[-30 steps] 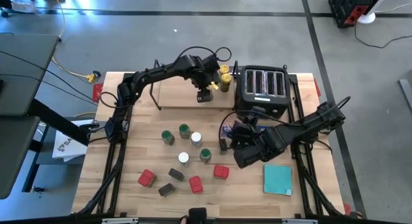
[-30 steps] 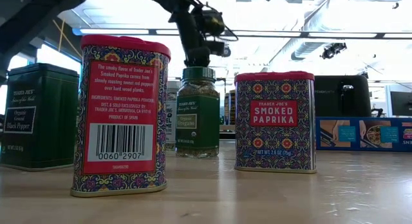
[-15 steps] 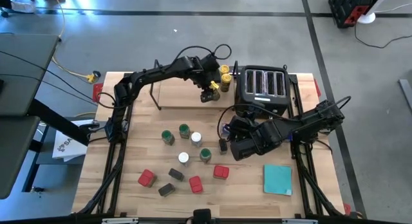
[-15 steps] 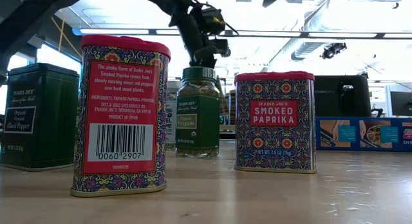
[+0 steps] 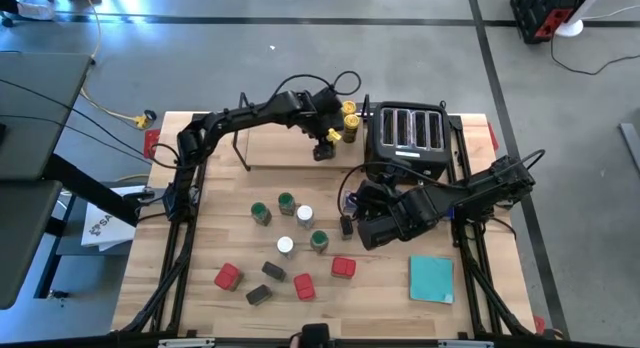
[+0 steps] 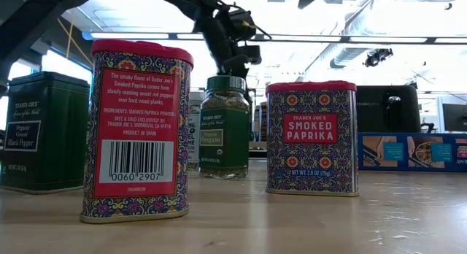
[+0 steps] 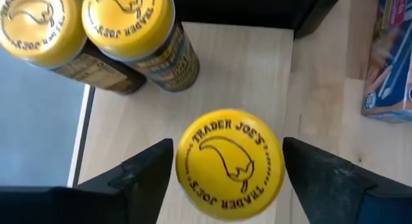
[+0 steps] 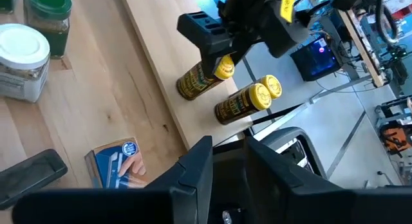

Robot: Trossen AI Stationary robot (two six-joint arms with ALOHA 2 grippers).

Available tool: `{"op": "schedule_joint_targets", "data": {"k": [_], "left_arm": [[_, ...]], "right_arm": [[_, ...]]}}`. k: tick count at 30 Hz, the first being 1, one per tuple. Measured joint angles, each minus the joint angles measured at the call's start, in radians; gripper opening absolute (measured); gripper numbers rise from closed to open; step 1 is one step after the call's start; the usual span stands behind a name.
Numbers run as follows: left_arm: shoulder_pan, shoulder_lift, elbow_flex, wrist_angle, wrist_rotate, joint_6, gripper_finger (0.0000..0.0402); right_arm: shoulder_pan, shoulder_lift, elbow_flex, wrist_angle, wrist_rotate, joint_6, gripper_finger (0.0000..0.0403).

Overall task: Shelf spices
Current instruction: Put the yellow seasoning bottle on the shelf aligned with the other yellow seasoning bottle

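The left gripper [image 7: 225,169] is open wide around the yellow-lid jar [image 7: 230,161] on the shelf [image 7: 257,76], with two jars at eleven o'clock, so lift straight up.

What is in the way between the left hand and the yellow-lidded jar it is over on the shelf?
Nothing visible. The left hand straddles the yellow-lidded round jar on the light-wood plank shelf, fingers open on either side.
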Motion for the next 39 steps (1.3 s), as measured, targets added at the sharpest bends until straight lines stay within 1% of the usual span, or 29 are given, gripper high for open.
{"op": "schedule_joint_targets", "data": {"k": [3,7,11,14,15,17,19,21,23,24,29,31,32,35,37,39], "left_arm": [[0.0,-0.007,0.01,-0.001,-0.005,0.0,0.0296],[-0.002,-0.042,0.067,-0.074,-0.004,-0.001,0.0296],[-0.011,-0.104,0.095,-0.162,-0.005,-0.024,0.0296],[-0.014,-0.182,0.095,-0.241,0.01,-0.019,0.0296],[-0.012,-0.212,0.095,-0.268,0.022,-0.015,0.0296],[0.003,-0.286,0.073,-0.302,0.057,-0.016,0.0296],[0.026,-0.368,0.024,-0.312,0.081,-0.039,0.0296],[0.045,-0.463,-0.05,-0.299,0.079,-0.067,0.0296],[0.058,-0.567,-0.138,-0.272,0.071,-0.092,0.0296],[0.065,-0.619,-0.184,-0.257,0.069,-0.102,0.0296],[0.073,-0.875,-0.431,-0.167,0.039,-0.186,0.0296],[0.072,-0.967,-0.507,-0.155,-0.002,-0.243,0.0296],[0.07,-1.009,-0.54,-0.155,-0.017,-0.266,0.0296],[0.065,-1.119,-0.633,-0.158,-0.031,-0.307,0.0296],[0.064,-1.186,-0.681,-0.158,-0.03,-0.33,0.0296],[0.064,-1.244,-0.72,-0.162,-0.03,-0.35,0.0296]], "right_arm": [[-0.003,0.0,0.0,0.0,-0.006,-0.034,0.0083],[-0.031,0.0,0.0,0.023,-0.006,-0.1,0.0083],[-0.096,0.0,0.0,0.106,-0.138,-0.281,0.0083],[-0.166,-0.001,-0.025,0.224,-0.236,-0.484,0.0083],[-0.196,-0.006,-0.044,0.254,-0.274,-0.556,0.0083],[-0.268,-0.017,-0.086,0.322,-0.387,-0.673,0.0083],[-0.352,-0.038,-0.134,0.414,-0.518,-0.741,0.0083],[-0.432,-0.056,-0.178,0.5,-0.652,-0.785,0.0083],[-0.5,-0.065,-0.209,0.613,-0.738,-0.811,0.0083],[-0.527,-0.065,-0.214,0.658,-0.763,-0.817,0.0083],[-0.613,-0.064,-0.215,0.858,-0.79,-0.824,0.0083],[-0.64,-0.055,-0.214,0.95,-0.834,-0.789,0.0083],[-0.651,-0.05,-0.214,0.992,-0.876,-0.762,0.0083],[-0.681,-0.021,-0.214,1.061,-1.022,-0.736,0.0083],[-0.69,-0.003,-0.214,1.077,-1.045,-0.756,0.0086],[-0.697,0.008,-0.214,1.074,-1.032,-0.789,0.0094]]}}
